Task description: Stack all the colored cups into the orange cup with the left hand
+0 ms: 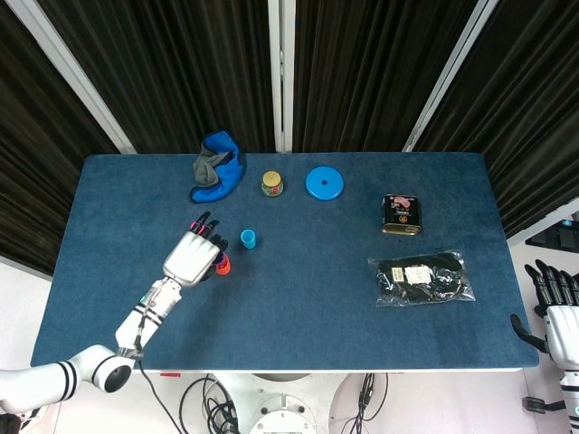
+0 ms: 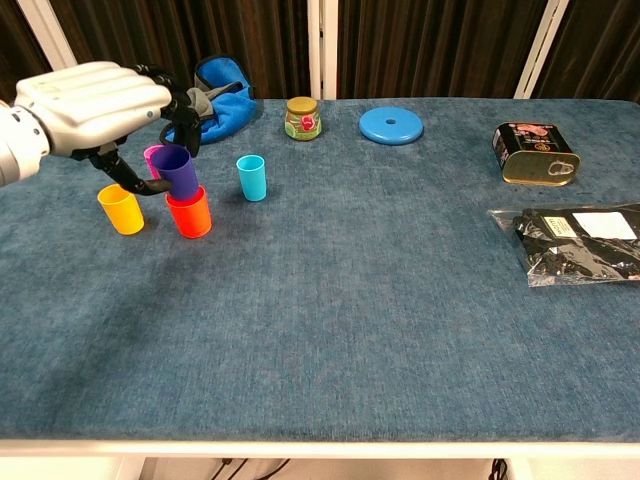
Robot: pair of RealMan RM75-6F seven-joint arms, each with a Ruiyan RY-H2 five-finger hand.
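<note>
Chest view: left hand (image 2: pixel 90 105) grips the purple cup (image 2: pixel 177 170), which hangs slightly tilted over, or just entering, the orange cup (image 2: pixel 189 211); I cannot tell if the two touch. Judged progress: first nesting is underway, nothing is seated yet. Left to stack: the cyan cup (image 2: pixel 251 177) just right of the orange one, the pink cup (image 2: pixel 154 156) behind the hand, and the yellow-orange cup (image 2: pixel 121 208) to the left.

Right hand (image 1: pixel 554 312) sits off the table's right edge, fingers apart, holding nothing.

Room: the cups cluster close together near the table (image 2: pixel 380 330) left side, so fingers risk nudging neighbours. Blue cloth (image 2: pixel 222 88) lies behind the cluster. The front and middle of the table are open.
</note>
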